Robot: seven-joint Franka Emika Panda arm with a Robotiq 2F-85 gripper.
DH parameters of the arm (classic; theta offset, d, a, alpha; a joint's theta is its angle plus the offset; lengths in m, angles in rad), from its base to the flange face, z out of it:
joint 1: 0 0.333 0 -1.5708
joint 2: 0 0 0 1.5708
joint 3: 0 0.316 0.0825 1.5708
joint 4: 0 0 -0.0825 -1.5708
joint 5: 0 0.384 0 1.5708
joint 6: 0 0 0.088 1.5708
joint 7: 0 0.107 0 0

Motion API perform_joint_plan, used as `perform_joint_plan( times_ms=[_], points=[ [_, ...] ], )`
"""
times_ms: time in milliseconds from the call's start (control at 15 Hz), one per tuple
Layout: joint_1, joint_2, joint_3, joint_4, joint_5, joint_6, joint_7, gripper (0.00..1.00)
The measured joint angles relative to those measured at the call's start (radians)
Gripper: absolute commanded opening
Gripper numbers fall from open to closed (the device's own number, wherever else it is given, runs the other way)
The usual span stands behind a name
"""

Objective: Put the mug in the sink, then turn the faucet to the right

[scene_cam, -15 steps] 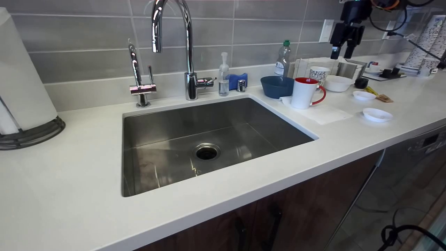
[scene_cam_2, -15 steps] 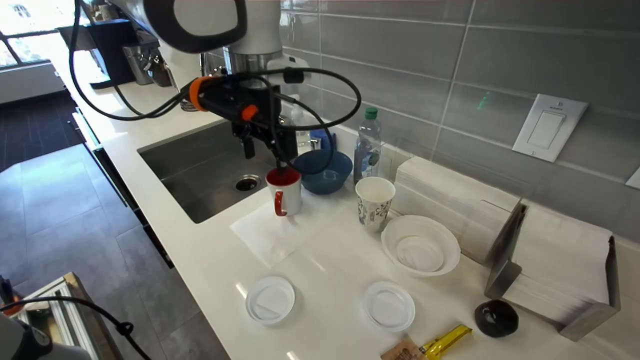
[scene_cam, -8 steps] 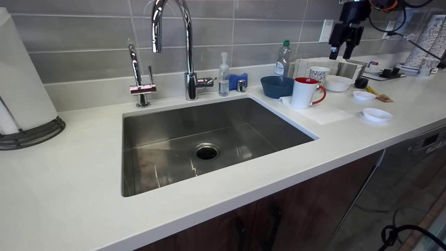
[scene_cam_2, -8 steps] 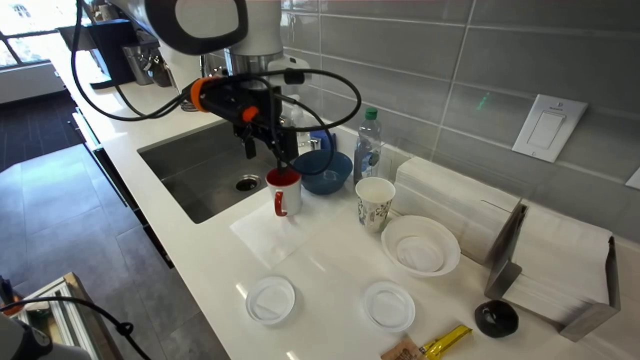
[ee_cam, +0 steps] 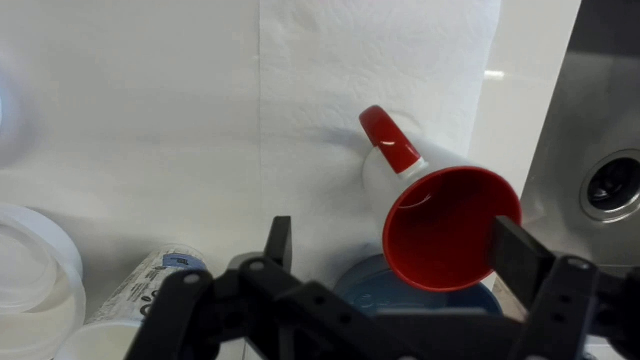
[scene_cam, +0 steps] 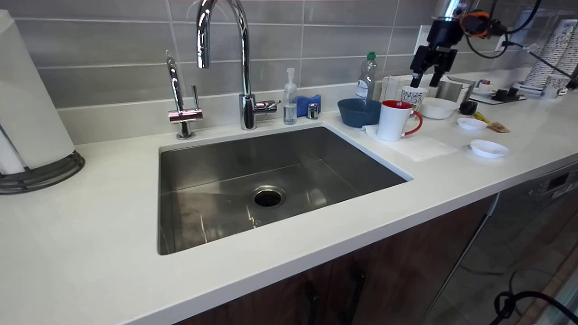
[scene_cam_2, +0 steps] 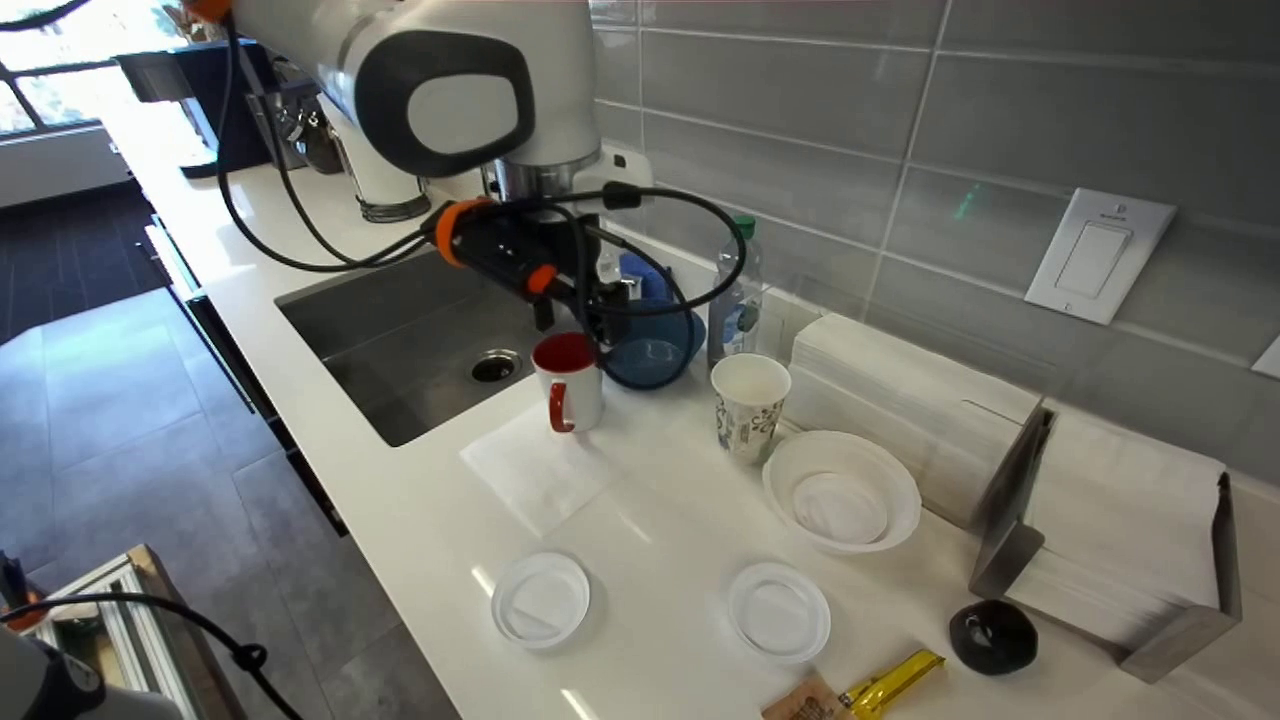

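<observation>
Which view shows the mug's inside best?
Wrist view: it looks into the mug, though one of the fingers covers part. Both exterior views show it upright, seen more from the side, less red interior visible.

My arm shell [scene_cam_2: 567, 90]: white, black rounded ring [scene_cam_2: 385, 105] framing pale panel [scene_cam_2: 460, 115]. Silver collar [scene_cam: 447, 9] above my black gripper [scene_cam: 425, 83], blocky fingers [ee_cam: 520, 260], grey round screw heads [ee_cam: 191, 278] on its links [ee_cam: 330, 315]. I also wear orange bands [scene_cam_2: 541, 278], looped black cables [scene_cam_2: 622, 195].

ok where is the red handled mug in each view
In an exterior view: mug, upper half, right of drain hole.
In an exterior view: mug, just left of centre, right of drain hole.
In the wrist view: mug, right of centre, left of drain hole.
Shared landmark: drain hole.
</observation>
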State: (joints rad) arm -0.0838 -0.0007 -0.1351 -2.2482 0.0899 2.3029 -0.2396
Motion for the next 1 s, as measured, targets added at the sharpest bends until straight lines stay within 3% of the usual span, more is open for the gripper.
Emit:
perform_joint_plan(
  times_ms=[133,200,267,333,867,1000],
  points=[
    [-0.004,0.033,0.0,0.001,0.044,0.054,-0.006,0.99],
    [-0.005,0.048,0.001,0.001,0.072,0.075,-0.011,0.82],
    [-0.006,0.064,0.002,0.001,0.101,0.093,-0.016,0.74],
    [-0.006,0.078,0.004,0.002,0.128,0.106,-0.022,0.71],
    [-0.025,0.132,0.023,0.018,0.26,0.138,-0.072,0.13],
    [-0.033,0.133,0.026,0.022,0.266,0.138,-0.075,0.07]
  ],
)
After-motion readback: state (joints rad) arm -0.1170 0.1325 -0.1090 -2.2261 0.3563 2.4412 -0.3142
